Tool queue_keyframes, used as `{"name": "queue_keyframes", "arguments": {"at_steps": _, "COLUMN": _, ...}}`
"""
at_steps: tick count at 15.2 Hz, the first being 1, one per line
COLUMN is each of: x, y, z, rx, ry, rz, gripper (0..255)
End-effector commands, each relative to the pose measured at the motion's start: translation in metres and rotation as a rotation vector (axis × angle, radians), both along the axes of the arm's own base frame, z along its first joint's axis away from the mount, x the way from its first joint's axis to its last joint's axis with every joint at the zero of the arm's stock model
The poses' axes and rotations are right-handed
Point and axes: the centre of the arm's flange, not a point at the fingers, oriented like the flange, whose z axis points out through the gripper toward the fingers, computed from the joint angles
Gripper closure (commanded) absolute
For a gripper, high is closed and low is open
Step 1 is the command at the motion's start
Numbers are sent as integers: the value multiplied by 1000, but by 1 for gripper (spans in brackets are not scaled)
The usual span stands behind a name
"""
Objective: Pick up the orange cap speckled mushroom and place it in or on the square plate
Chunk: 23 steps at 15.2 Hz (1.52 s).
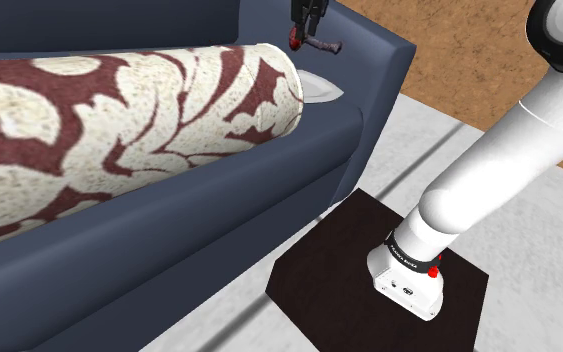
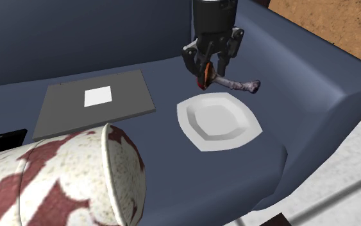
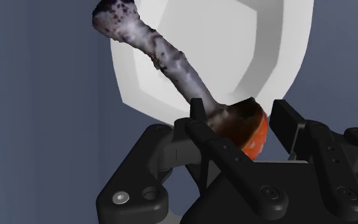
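My black gripper (image 2: 209, 66) is shut on the orange cap of the speckled mushroom (image 2: 236, 83) and holds it in the air. Its long pale, dark-speckled stem sticks out sideways towards the second exterior view's right. In the wrist view the orange cap (image 3: 250, 132) sits clasped between the fingers and the stem (image 3: 165, 57) reaches out over the white square plate (image 3: 234, 51). The plate (image 2: 218, 120) lies on the blue sofa seat, just below and in front of the gripper. In the shoulder view the gripper (image 1: 303, 32) with the mushroom (image 1: 321, 45) hangs above the plate's edge (image 1: 321, 88).
A large cream and dark-red patterned bolster (image 1: 119, 125) lies on the blue sofa (image 2: 301, 128) beside the plate. A flat grey board with a white square (image 2: 95, 104) and a black flat object (image 2: 2, 141) lie further along the seat. The sofa's armrest (image 2: 313, 64) rises past the plate.
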Motion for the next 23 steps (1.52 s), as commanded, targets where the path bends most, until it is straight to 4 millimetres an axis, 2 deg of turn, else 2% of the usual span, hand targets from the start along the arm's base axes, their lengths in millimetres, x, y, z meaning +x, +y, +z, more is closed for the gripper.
{"name": "queue_keyframes", "arguments": {"at_steps": 1, "x": 0, "y": 0, "z": -10, "rx": 0, "ry": -1, "rz": 0, "gripper": 255}}
{"name": "queue_keyframes", "arguments": {"at_steps": 14, "x": 0, "y": 0, "z": -78, "rx": 0, "ry": -1, "rz": 0, "gripper": 255}}
{"name": "queue_keyframes", "arguments": {"at_steps": 22, "x": 0, "y": 0, "z": -78, "rx": 0, "ry": -1, "rz": 0, "gripper": 255}}
{"name": "queue_keyframes", "arguments": {"at_steps": 23, "x": 0, "y": 0, "z": -78, "rx": 0, "ry": -1, "rz": 0, "gripper": 0}}
